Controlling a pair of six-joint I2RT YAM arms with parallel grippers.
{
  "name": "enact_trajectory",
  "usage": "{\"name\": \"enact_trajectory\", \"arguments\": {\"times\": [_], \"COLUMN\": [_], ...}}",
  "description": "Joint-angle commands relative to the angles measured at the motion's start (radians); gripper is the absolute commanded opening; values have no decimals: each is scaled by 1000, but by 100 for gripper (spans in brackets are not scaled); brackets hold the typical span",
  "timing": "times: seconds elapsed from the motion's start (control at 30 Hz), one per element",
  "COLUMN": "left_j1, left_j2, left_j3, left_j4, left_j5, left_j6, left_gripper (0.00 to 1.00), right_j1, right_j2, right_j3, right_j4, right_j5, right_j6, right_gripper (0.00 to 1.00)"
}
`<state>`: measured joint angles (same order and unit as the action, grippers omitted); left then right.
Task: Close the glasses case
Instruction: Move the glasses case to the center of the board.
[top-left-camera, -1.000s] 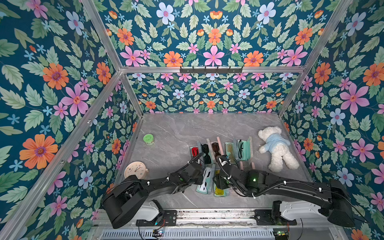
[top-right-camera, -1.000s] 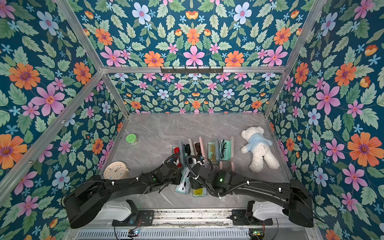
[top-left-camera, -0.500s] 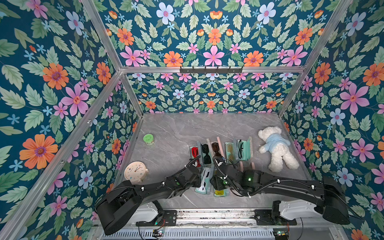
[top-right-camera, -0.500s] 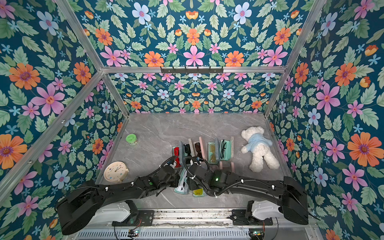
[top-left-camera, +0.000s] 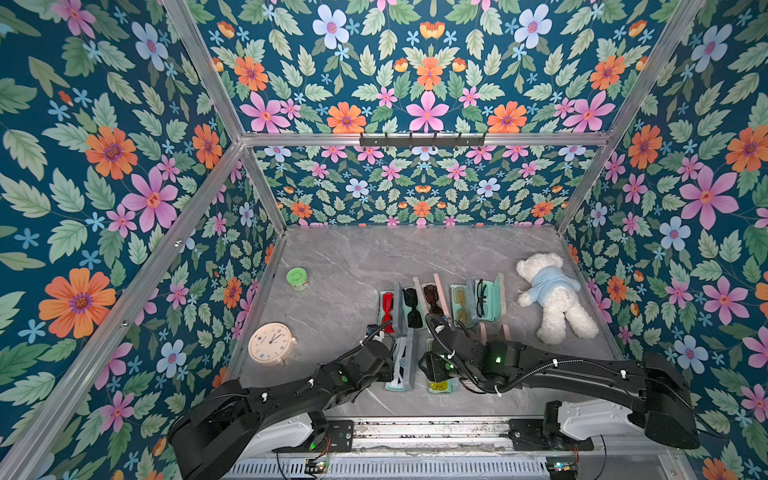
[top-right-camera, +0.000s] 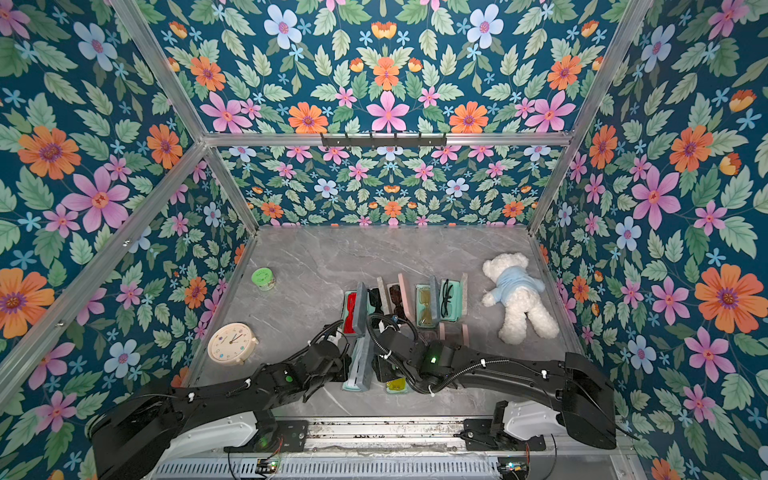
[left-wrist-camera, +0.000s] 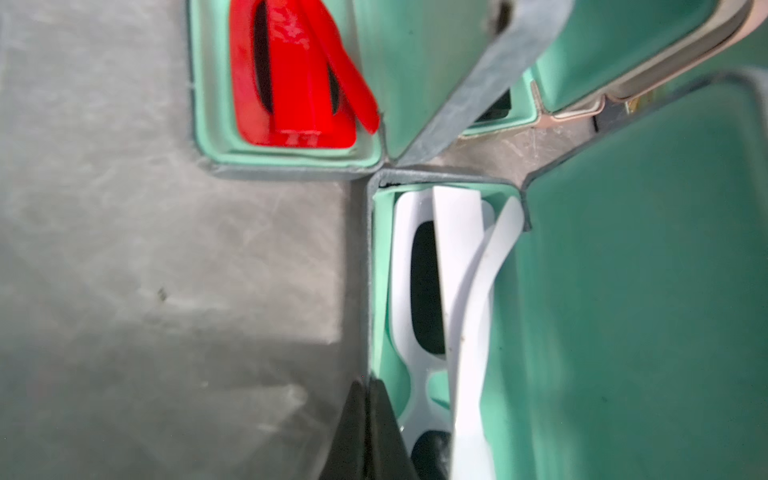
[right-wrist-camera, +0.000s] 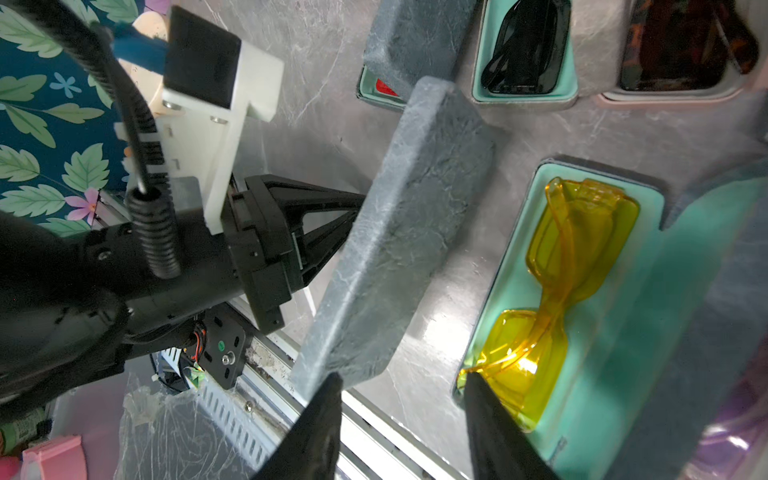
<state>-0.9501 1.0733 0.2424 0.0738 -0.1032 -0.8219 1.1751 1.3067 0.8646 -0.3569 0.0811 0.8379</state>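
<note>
Cropped left claw (left-wrist-camera: 366, 409) covers part of glasses case (left-wrist-camera: 623, 311) rim

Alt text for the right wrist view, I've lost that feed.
The shut left end effector meets the edge of a grey case lid standing tilted. Beside it, yellow glasses lie in an open mint-lined case; the open right end effector frames the foreground.
</note>
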Motion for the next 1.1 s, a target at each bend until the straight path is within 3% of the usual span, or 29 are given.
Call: {"name": "enact_trajectory", "arguments": {"times": [0.0,0.83,1.07], "left_j1": [-6,-134,-150], "left_j2": [-33,-166,-200], "left_j3": [-23,-21,-19], "left_j4": [-84,-186,-198], "left_j5": [-23,-128,-141], "left_j6": [-53,-160,-168], "left_gripper": [7,10,15], "right_j1": [1,0,1], "right_j2": [11,23,25], "right_j3": [5,28,21], "right_j4": [25,35,51], "right_j5": [-23,-55,-79], "right_j6": [14,8,9], "right_gripper": [50,50,50]}}
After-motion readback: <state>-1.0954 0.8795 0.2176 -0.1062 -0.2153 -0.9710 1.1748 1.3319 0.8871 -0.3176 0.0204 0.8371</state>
